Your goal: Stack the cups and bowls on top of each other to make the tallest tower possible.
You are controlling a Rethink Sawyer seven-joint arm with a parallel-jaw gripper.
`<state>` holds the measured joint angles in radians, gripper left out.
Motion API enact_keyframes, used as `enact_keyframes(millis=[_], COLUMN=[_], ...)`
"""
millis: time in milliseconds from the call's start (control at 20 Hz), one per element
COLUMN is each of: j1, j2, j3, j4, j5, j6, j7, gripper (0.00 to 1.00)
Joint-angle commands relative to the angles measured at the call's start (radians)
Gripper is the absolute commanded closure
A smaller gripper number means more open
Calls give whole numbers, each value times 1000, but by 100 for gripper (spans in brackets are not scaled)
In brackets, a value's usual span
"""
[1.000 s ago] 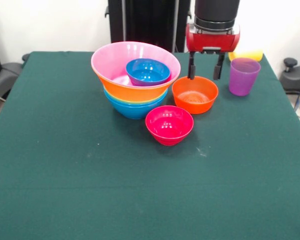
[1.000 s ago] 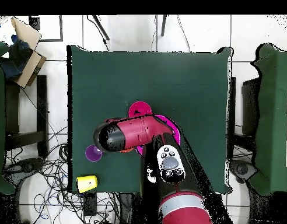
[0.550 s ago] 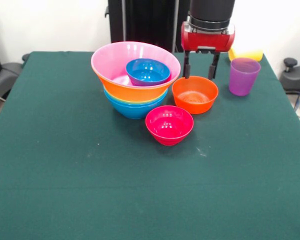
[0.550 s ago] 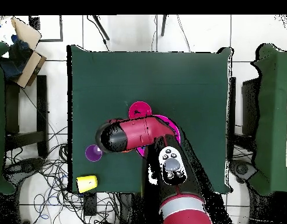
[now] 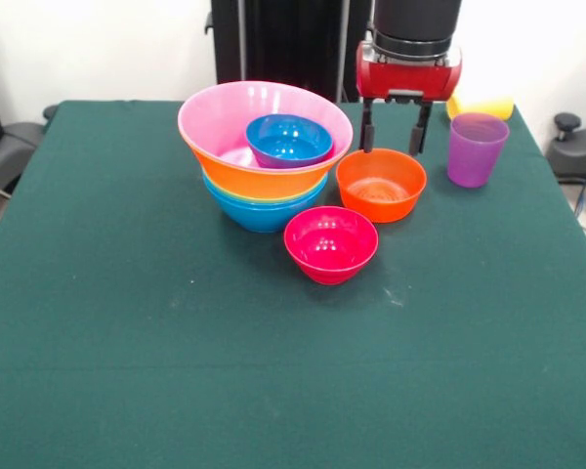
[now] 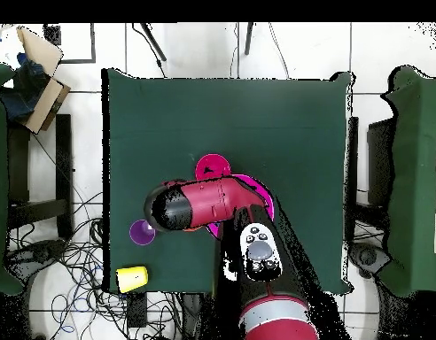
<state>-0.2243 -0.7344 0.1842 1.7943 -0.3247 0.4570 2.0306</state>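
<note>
Gripper [image 5: 391,149] spread wide, holding nothing, above the orange-red bowl's [image 5: 381,185] far rim, possibly just clear; purple cup [image 5: 476,149] beside.

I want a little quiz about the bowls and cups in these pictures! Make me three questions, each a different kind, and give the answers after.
1. True or false: the crimson bowl sits inside the tower.
2. Which thing stands closest to the purple cup on the table? A) the orange-red bowl B) the crimson bowl C) the small dark blue bowl
3. Fill the gap: the gripper hangs above the far rim of the orange-red bowl with its fingers ____ and nothing between them.

Key: 1 false, it stands alone on the green cloth, in front of the tower. 2 A. 3 open.
</note>
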Motion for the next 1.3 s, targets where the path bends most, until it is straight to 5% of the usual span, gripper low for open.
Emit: enact_keyframes(millis=[50, 1300], j1=[26, 113], j2=[31, 154], j3=[7, -66], j4=[-34, -51], j5=[22, 46], j6=[-42, -158], j7=[117, 151], gripper=[0, 0])
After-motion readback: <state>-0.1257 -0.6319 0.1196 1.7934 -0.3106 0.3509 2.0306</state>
